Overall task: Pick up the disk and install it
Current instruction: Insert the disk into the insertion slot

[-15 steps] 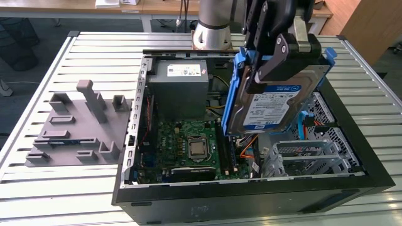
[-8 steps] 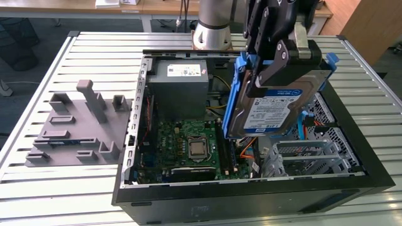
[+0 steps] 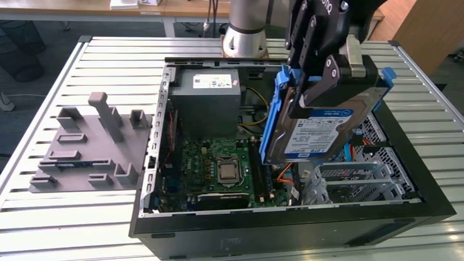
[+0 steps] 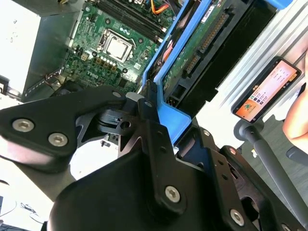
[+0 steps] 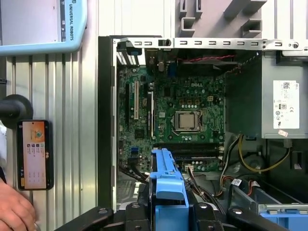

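The disk [image 3: 317,129], a silver drive with a white-and-blue label in a blue plastic carrier, hangs tilted on edge above the open computer case [image 3: 275,234]. It is over the case's side at the exterior view's right, above the grey metal drive cage [image 3: 362,182]. My black gripper [image 3: 327,81] is shut on the disk's upper end. In the second wrist view the fingers [image 4: 149,130] clamp the blue carrier [image 4: 175,118], and the disk's green circuit side [image 4: 202,43] faces the camera. The first wrist view has the carrier's blue edge [image 5: 166,185] over the motherboard [image 5: 185,110].
A grey power supply box [image 3: 210,100] sits at the case's far end. A grey fixture with upright pegs [image 3: 94,147] lies on the slatted table at the exterior view's left. A handheld screen [image 5: 34,154] and a person's hand [image 5: 14,211] rest beside the case.
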`<move>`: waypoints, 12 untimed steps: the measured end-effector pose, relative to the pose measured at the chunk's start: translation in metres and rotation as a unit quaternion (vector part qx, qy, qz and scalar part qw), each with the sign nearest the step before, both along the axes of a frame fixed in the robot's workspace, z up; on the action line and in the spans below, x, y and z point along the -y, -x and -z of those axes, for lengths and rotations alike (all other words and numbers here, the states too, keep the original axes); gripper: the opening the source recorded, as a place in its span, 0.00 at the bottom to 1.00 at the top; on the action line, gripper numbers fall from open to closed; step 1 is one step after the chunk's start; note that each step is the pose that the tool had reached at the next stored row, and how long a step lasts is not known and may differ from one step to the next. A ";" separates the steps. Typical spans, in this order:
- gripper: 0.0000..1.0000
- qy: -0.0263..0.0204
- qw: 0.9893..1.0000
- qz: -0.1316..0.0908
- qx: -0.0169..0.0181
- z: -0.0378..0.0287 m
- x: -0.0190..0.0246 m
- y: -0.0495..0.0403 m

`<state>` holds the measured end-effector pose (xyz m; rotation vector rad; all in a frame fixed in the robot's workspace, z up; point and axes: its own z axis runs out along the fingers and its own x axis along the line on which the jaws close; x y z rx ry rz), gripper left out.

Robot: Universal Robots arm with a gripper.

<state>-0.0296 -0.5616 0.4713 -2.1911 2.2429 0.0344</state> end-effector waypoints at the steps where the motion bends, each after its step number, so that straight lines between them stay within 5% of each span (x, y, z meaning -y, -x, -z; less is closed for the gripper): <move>1: 0.36 0.000 1.000 0.000 0.000 0.0004 0.0003 -0.0015; 6: 0.36 0.000 1.000 0.001 0.000 0.0023 0.0008 -0.0111; 7: 0.36 0.000 1.000 0.001 0.000 0.0051 0.0018 -0.0184; 12: 0.36 0.000 1.000 0.002 0.000 0.0087 0.0054 -0.0229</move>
